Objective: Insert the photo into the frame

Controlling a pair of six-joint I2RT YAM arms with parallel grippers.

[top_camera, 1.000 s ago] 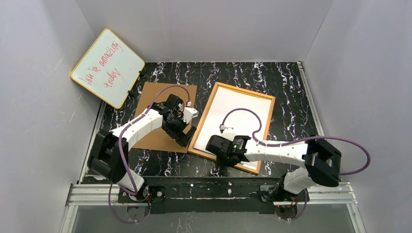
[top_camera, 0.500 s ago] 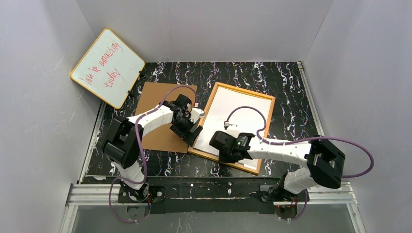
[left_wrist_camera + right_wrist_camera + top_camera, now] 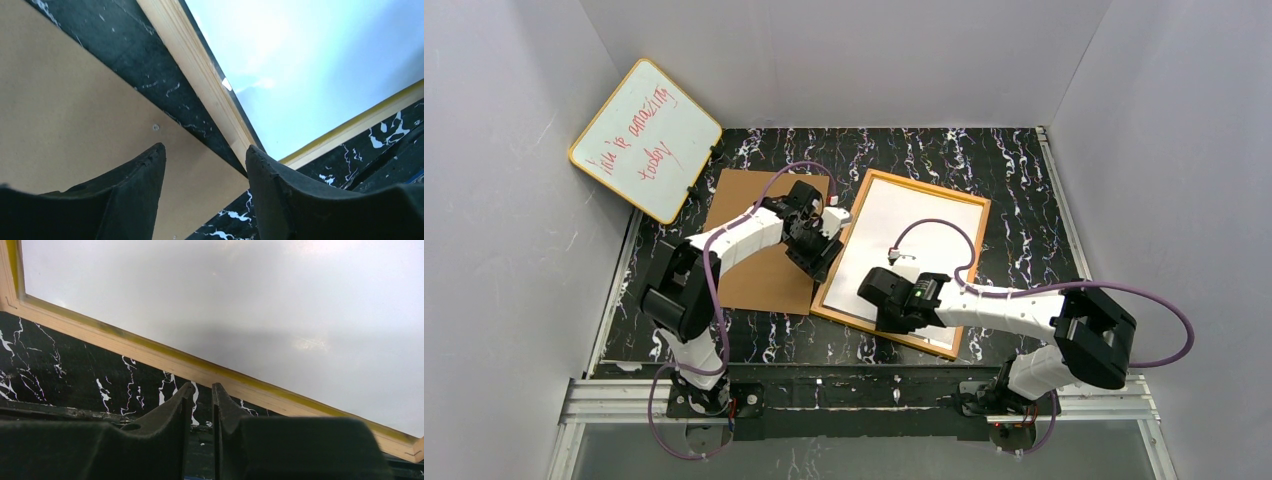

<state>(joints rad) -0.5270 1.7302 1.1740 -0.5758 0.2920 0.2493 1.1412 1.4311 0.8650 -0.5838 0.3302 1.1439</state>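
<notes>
From where I stand, the large thin rectangular picture frame with its orange-brown wooden back (image 3: pixel 929 186) lies flat and back-up on the black marbled bench (image 3: pixel 1024 180). A plain white sheet fills its opening. I take this to be the rectangular paper photo (image 3: pixel 904 205) lying face-down with its white back showing, already inside the rim. Just left of the frame lies the flat brown backing board (image 3: pixel 764 285), touching it at the near corner, with a wedge of bench widening behind. A yellow-rimmed whiteboard with red handwriting (image 3: pixel 646 140) leans in the far left corner.

The left hand (image 3: pixel 205 149) hovers low at the frame's left edge. It is released, with its fingers well apart and nothing between them but the board's corner, bench and the rim. The right hand (image 3: pixel 203 385) sits over the frame's near edge, all but clenched. Only a thin slit shows between its fingers, and nothing is in it.

The photo looks light and limp, likely to bend or slide if nudged, so it wants pressing flat by its margins, not pinching. The frame seems stiff, but its glass is fragile. I would take it by the wooden rim, never the pane. The board looks rigid and thin, best lifted by an edge.
</notes>
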